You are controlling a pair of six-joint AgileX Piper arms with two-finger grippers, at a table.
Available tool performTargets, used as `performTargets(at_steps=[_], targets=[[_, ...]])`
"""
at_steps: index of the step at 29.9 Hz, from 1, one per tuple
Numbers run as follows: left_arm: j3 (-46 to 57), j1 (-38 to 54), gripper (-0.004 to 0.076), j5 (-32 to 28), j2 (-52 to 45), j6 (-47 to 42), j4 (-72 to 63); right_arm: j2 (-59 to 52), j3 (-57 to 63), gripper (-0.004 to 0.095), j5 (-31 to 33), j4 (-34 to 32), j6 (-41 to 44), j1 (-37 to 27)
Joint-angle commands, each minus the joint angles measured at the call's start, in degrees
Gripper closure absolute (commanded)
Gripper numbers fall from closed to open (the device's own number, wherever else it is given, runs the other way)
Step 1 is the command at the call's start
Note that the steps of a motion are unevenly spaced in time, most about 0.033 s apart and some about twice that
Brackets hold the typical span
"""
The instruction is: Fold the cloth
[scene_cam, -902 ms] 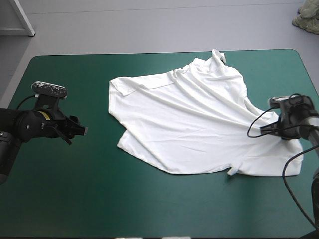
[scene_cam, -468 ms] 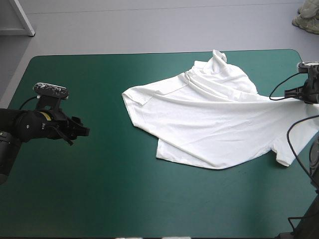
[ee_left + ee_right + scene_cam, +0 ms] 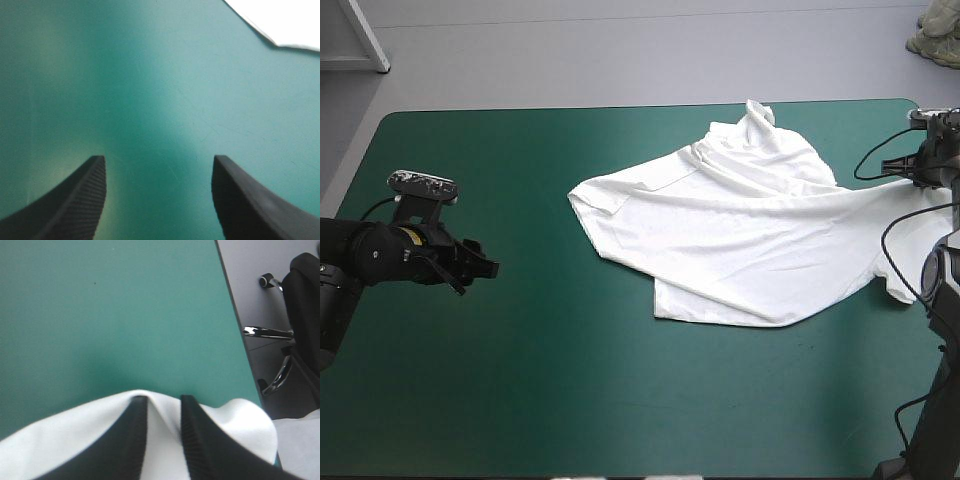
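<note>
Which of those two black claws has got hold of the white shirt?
Neither now: the right black claw, at the table's right edge, is letting go of the white short-sleeved T-shirt; the left claw stands open over bare teal-green cover.

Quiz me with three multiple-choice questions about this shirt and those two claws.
1. Where on the table does the T-shirt lie? A) left edge B) toward the right side C) near edge
2. How many grippers hold it? A) none B) one C) two
3. The left gripper has its fingers: A) open B) shut on the T-shirt C) shut on a box
Answers: 1 B, it reaches the right edge. 2 A, the right gripper is opening and letting it go. 3 A, they stand apart over bare teal-green cover.
</note>
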Motion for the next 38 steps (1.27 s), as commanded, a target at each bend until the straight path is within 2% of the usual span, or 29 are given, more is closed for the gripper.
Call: performTargets(at_steps=[1,3,4,6,8,10,13,15,18,20,25,31,34,38], targets=[[-1.5,-0.1,0.0276,-2.2,-1.2,0.0,-0.6,-3.5,-3.0,0.0242,-2.4,1.9,-1.2,-0.9],[-1.5,-0.1,0.0276,-2.3,-1.2,0.1,-0.6,-3.5,-4.0,0.0057,-0.5,2.1,-0.4,-0.9],[-1.5,-0.1,0.0276,-2.5,-1.2,0.1,-0.5,-3.7,-4.9,0.0,1.1,2.7,-0.4,-0.9],[-1.5,-0.1,0.0276,-2.8,-1.2,0.1,-0.5,-3.9,-7.1,-0.002,5.4,3.7,-0.7,-0.9],[-1.5,-0.1,0.0276,-3.5,-1.2,0.2,-0.5,-4.6,-9.0,0.0,9.5,5.8,-1.8,-0.7],[-1.5,-0.1,0.0276,-4.7,-1.2,0.2,-0.5,-6.4,-10.0,0.0041,13.5,10.6,-3.2,-0.7],[-1.5,-0.1,0.0276,-6.1,-1.2,0.2,-0.7,-11.6,-8.2,0.0125,13.5,20.1,-3.6,-0.5],[-1.5,-0.1,0.0276,-7.0,-1.2,0.8,-0.7,-15.7,-5.9,0.02,13.5,23.8,-3.7,0.9],[-1.5,-0.1,0.0276,-8.2,-1.2,2.0,-2.0,-21.4,-0.8,0.0283,13.5,23.9,-3.8,4.4],[-1.5,-0.1,0.0276,-8.2,-1.0,3.3,-3.3,-25.7,4.0,0.0301,13.5,23.6,-4.2,8.3],[-1.5,-0.1,0.0276,-8.2,1.2,6.5,-6.8,-34.1,15.6,0.03,13.5,21.9,-5.1,20.3],[-2.4,-0.1,0.0276,-11.0,6.8,8.8,-8.2,-40.5,25.7,0.0301,13.5,18.0,-0.5,32.9],[-5.0,-0.1,0.0275,-13.6,10.5,8.8,-8.2,-43.2,29.9,0.0301,13.4,17.6,1.1,37.3],[-11.8,-0.1,0.0276,-12.9,17.7,9.5,-9.1,-46.5,35.3,0.0301,12.9,17.5,3.2,41.6]])
